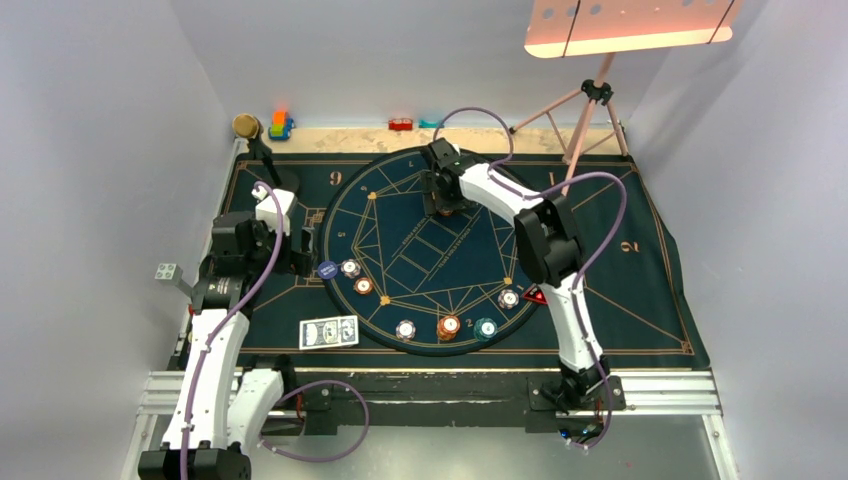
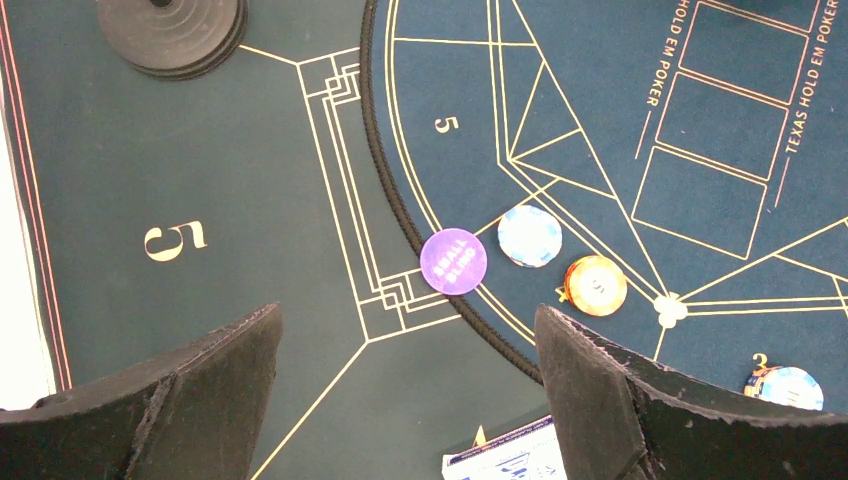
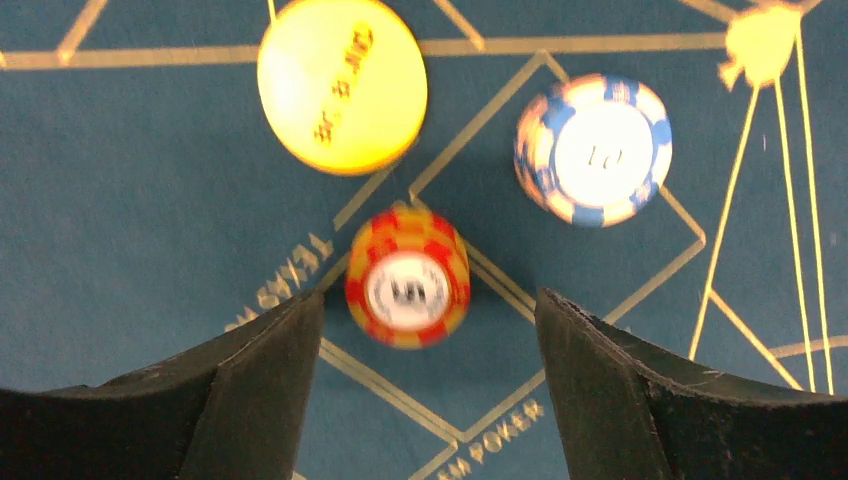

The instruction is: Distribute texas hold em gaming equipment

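- The right claw (image 3: 428,300) is spread wide, out over the middle of the round part of the dark mat (image 1: 640,270). A red and yellow chip (image 3: 408,277) lies flat on the mat between its two fingers. It is not pinched. That picture is a bit blurry.
- Just past that chip lie a yellow disc (image 3: 342,85) and a blue and white chip (image 3: 593,150), apart from each other.
- The left claw (image 2: 408,315) is spread wide too, with nothing in it, over the left side of the mat.
- In front of it a purple disc (image 2: 453,261) sits on the round edge. A pale blue chip (image 2: 529,235) and an orange chip (image 2: 595,285) lie just beside it.
- The banknotes (image 1: 329,332) lie flat on the mat near the left arm.
- A red triangle marker (image 1: 536,296) lies just beside a white chip (image 1: 509,298), close to the right arm.
- A microphone (image 1: 246,126) stands at the far left corner with toy blocks (image 1: 281,125) beside it. A pink stand (image 1: 585,110) is at the far right of the bench (image 1: 340,133).
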Robot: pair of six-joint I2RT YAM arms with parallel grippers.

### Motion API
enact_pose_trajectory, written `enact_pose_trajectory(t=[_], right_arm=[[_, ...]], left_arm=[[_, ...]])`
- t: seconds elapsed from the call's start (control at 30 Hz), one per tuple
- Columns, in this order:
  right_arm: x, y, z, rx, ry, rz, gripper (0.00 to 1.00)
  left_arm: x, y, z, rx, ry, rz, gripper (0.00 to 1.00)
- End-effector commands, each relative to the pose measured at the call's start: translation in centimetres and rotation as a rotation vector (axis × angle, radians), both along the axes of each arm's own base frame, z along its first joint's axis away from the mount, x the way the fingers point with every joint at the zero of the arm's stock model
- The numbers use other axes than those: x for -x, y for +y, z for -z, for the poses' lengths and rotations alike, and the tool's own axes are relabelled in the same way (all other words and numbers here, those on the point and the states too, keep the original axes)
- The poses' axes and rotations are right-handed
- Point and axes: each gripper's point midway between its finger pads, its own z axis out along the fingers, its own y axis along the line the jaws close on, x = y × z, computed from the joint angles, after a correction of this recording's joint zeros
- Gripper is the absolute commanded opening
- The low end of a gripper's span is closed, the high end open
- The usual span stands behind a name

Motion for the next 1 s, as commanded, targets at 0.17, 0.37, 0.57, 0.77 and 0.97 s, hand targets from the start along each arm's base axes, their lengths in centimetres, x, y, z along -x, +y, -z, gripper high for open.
enact_pose_trajectory(t=[0.17,0.37,0.57,0.77,0.97], right_arm=[[8.8,2.3,-8.8,-0.137,-0.084,-0.119,0.81],[19.9,2.7,-7.4,-0.145,-0.005,-0.248,0.85],[28.8,3.0,-4.2,-0.089,0.105,-0.372,0.91],[31.4,2.8,-3.4,-0.069,0.134,-0.401,0.93],[32.6,2.5,-2.0,-0.053,0.176,-0.407,0.93]], left_arm=[[-0.3,-0.1,-0.5,0.000,-0.037,0.011,1.00],[-0.3,-0.1,-0.4,0.001,-0.033,0.016,1.00],[-0.3,-0.2,-0.4,0.002,-0.032,0.017,1.00],[-0.3,-0.1,-0.4,0.001,-0.033,0.016,1.00],[-0.2,-0.1,-0.4,0.001,-0.035,0.014,1.00]])
